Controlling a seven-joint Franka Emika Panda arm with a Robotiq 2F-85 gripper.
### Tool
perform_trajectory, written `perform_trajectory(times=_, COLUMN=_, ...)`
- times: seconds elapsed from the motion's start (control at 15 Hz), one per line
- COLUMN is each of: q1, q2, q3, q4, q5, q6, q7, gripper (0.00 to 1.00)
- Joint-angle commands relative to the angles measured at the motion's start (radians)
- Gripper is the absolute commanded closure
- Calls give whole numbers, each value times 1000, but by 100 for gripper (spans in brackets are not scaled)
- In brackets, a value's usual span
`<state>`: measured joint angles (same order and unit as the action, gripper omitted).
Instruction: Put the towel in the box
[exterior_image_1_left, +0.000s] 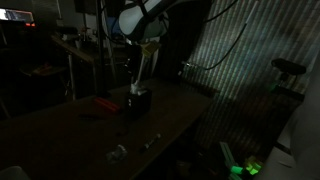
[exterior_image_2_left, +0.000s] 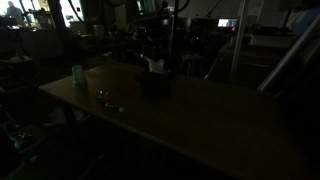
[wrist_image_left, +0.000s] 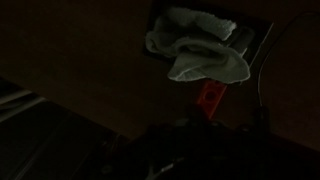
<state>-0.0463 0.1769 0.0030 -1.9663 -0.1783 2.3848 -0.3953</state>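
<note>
1. Your tool hangs above the box; it's too dark to tell its opening.
2. The towel lies bunched in the box, draping one edge, on the bench.

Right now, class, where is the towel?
Wrist view, top centre: the towel sits on the box, spilling over its near rim, just above a red object.
</note>
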Motion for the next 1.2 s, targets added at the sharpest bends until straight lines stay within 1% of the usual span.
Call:
perform_trajectory(times=0.0, q1=-7, q2=57, q3=-1, q4=45, q5=11, q6=23, q7=-26, gripper=100)
perform_trajectory(times=0.4, q1=-41, q2=105, q3=0, q4=14, q5=40, q6=58, q7=-47, gripper=100)
perform_trajectory(times=0.73, q1=-48, q2=65, q3=-5, q4=-56, q5=27, q6=70, q7=-12, gripper=100)
perform_trajectory(times=1.13, q1=-41, q2=60, q3=-1, q4=-90, q5=28, q6=59, q7=-9, gripper=100)
